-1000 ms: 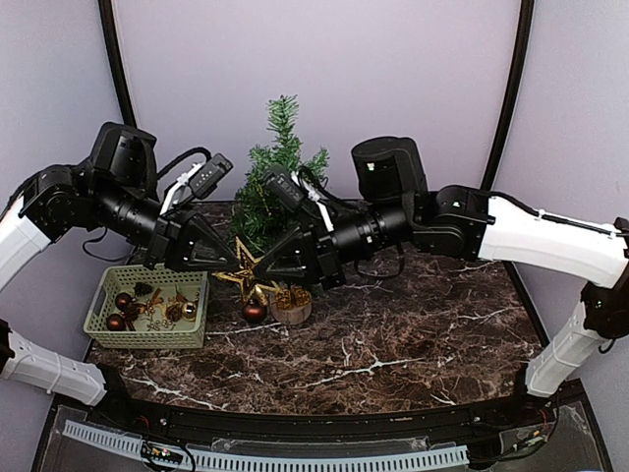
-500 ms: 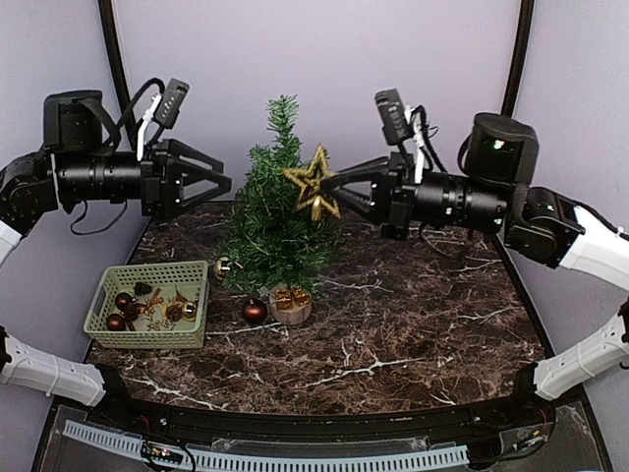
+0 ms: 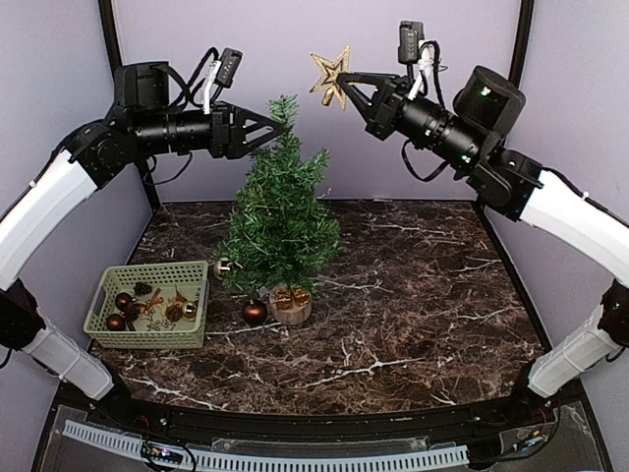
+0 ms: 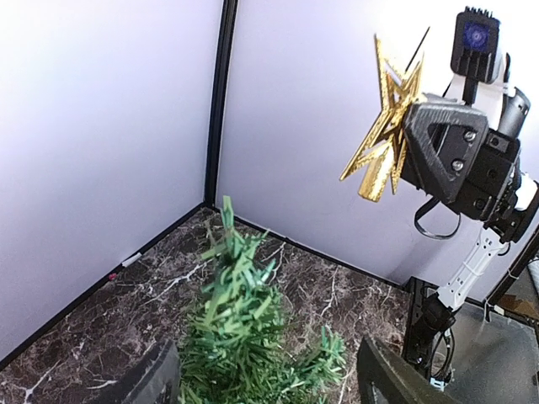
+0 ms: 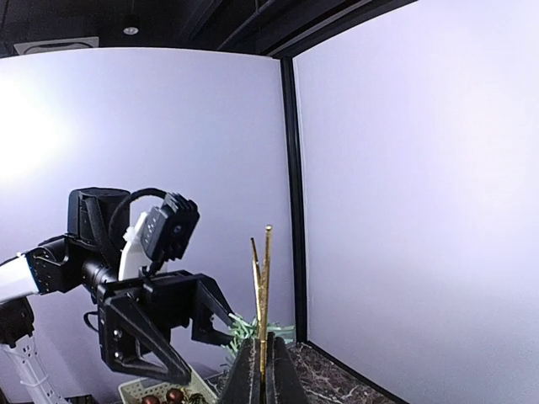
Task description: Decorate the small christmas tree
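Note:
The small christmas tree (image 3: pixel 280 221) stands upright on its pale stump base (image 3: pixel 291 313) at the middle of the marble table. My left gripper (image 3: pixel 276 120) is open, its jaws standing on either side of the tree's top sprig without closing on it. From the left wrist, the tree (image 4: pixel 240 337) sits between the two dark fingers (image 4: pixel 156 380). My right gripper (image 3: pixel 356 88) is shut on a gold star (image 3: pixel 331 77), held high, above and right of the tree tip. The right wrist sees the star (image 5: pixel 264 282) edge-on in the shut right gripper (image 5: pixel 263 358).
A green basket (image 3: pixel 147 266) with brown baubles and gold ornaments sits at the front left. A brown bauble (image 3: pixel 255 312) and small gold gift boxes (image 3: pixel 292 296) lie by the stump, and a gold bauble (image 3: pixel 223 266) lies left of the tree. Purple walls enclose the back and sides.
Both arms rose from in front of the tree. The right gripper carried the star from well above the table up past the tree tip. The left gripper opened and came to the treetop.

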Controlling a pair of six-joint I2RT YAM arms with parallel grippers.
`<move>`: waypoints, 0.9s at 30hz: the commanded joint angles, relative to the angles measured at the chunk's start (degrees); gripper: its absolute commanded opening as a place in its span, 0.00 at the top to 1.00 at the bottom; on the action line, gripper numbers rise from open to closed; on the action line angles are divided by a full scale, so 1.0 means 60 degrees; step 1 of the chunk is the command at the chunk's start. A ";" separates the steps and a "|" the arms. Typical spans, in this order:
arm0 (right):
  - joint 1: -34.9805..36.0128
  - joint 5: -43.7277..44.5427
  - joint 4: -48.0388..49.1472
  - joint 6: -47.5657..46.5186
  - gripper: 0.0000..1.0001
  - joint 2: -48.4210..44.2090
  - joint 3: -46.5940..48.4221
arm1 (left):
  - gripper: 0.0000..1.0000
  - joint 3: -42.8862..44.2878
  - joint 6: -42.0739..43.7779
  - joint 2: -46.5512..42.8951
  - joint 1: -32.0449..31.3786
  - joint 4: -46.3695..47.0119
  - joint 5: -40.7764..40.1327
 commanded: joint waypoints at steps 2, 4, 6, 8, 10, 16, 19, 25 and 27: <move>-0.0364 -0.0927 0.0741 0.0488 1.00 0.0744 0.1298 | 0.25 0.0868 0.0020 0.0413 0.0175 0.0487 0.0457; -0.0468 -0.1176 0.0694 0.0680 1.00 0.1105 0.1725 | 0.26 0.0990 -0.0026 0.0559 0.0237 0.0546 0.0527; -0.0551 -0.1402 0.0590 0.0835 1.00 0.1402 0.2118 | 0.33 0.1050 -0.0082 0.0661 0.0272 0.0656 0.0573; -0.0593 -0.1564 0.0480 0.0938 1.00 0.1666 0.2461 | 0.43 0.1051 -0.0134 0.0732 0.0303 0.0787 0.0679; -0.0627 -0.1719 0.0416 0.1061 1.00 0.1888 0.2737 | 0.54 0.1052 -0.0220 0.0804 0.0325 0.0912 0.0885; -0.0675 -0.2153 0.0197 0.1433 1.00 0.2489 0.3516 | 0.76 0.0882 -0.0175 0.0809 0.0341 0.1020 0.1259; -0.0682 -0.2293 0.0112 0.1583 1.00 0.2781 0.3830 | 0.77 0.0846 -0.0159 0.0842 0.0342 0.0981 0.1221; -0.0686 -0.2404 -0.0256 0.1700 1.00 0.3242 0.4350 | 0.70 0.0869 -0.0215 0.0964 0.0356 0.0938 0.1143; -0.0689 -0.2418 -0.0384 0.1699 1.00 0.3336 0.4454 | 0.66 0.0881 -0.0184 0.0996 0.0357 0.0929 0.1049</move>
